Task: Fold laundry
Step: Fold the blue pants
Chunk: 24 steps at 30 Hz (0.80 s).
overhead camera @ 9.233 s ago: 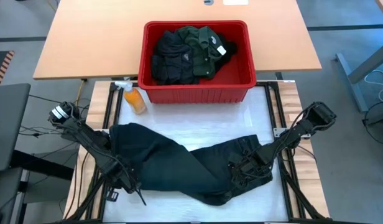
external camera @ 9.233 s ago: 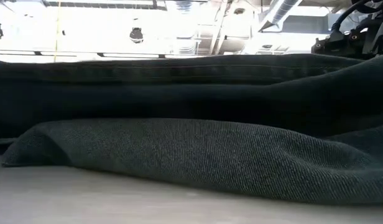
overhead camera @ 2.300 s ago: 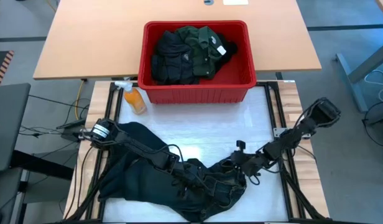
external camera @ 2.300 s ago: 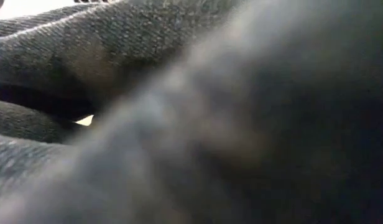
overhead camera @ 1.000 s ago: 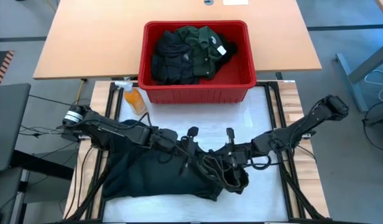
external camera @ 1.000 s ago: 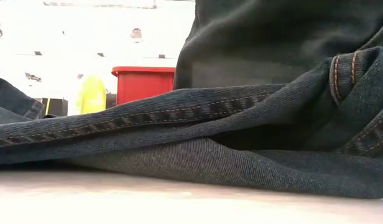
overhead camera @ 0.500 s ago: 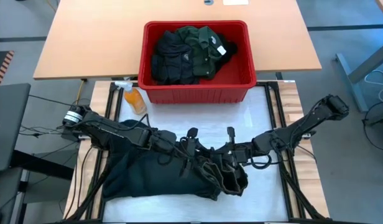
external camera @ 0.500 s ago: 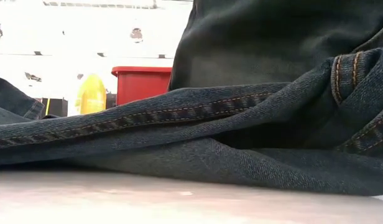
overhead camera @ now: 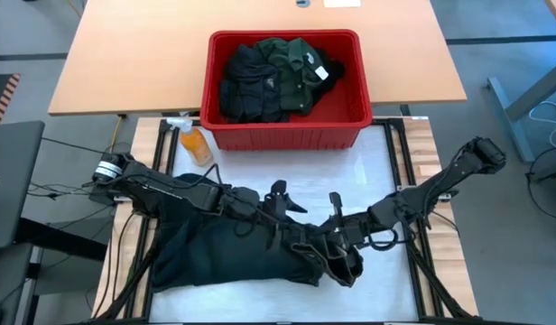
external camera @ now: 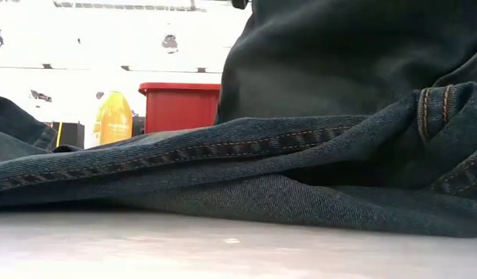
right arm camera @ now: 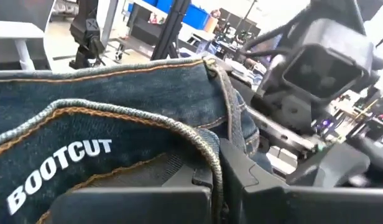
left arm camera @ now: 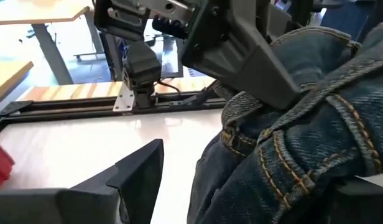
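Denim jeans [overhead camera: 233, 257] pinched in the right gripper [overhead camera: 337, 236] jaws

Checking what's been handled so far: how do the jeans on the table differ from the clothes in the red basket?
The jeans lie doubled over on the white table top, the waist end held up off it; the clothes sit bunched in the basket. The right gripper is shut on the jeans' waistband and the open left gripper hovers beside them; no gripper is at the clothes. Both are dark cloth.

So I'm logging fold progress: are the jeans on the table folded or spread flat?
Folded over, not neatly: the jeans lie doubled with a bunched waistband under the right gripper.
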Each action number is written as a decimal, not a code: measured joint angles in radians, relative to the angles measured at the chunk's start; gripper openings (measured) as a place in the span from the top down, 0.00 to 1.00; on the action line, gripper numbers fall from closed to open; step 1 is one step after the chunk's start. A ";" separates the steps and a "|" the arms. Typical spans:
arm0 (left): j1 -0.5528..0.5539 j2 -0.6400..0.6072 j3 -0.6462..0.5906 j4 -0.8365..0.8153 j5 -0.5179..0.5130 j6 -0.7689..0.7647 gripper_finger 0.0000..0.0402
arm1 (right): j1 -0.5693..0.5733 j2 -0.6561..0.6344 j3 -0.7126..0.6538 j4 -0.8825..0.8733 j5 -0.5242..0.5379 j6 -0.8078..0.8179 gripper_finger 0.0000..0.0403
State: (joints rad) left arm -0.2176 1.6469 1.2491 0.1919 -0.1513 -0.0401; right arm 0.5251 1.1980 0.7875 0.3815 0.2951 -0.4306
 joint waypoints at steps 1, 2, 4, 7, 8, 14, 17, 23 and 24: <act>0.000 0.010 0.000 0.015 0.018 -0.010 0.36 | 0.000 0.000 0.006 -0.004 0.000 -0.012 0.93; 0.001 0.022 0.000 0.035 0.048 -0.026 0.36 | -0.001 0.001 0.012 -0.007 0.000 -0.023 0.93; 0.007 0.058 0.000 0.112 0.121 -0.054 0.36 | -0.001 0.001 0.021 -0.002 0.000 -0.041 0.93; 0.007 0.104 0.000 0.180 0.166 -0.090 0.36 | -0.008 0.001 0.026 -0.001 0.004 -0.046 0.93; 0.006 0.110 0.000 0.194 0.166 -0.099 0.36 | -0.009 0.001 0.026 -0.004 0.011 -0.046 0.93; 0.010 0.107 0.000 0.219 0.205 -0.115 0.37 | -0.008 0.000 0.027 -0.004 0.113 -0.048 0.93; 0.013 0.107 0.000 0.221 0.238 -0.156 0.44 | -0.008 0.000 0.027 0.000 0.116 -0.049 0.93; 0.021 0.107 0.000 0.237 0.278 -0.187 0.80 | -0.010 0.000 0.027 0.001 0.127 0.008 0.90; 0.022 0.107 0.000 0.249 0.284 -0.187 0.88 | -0.010 0.000 0.027 0.003 0.138 0.039 0.89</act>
State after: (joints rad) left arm -0.1960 1.7542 1.2491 0.4408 0.1324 -0.2267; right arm 0.5156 1.1980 0.8143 0.3841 0.4330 -0.3916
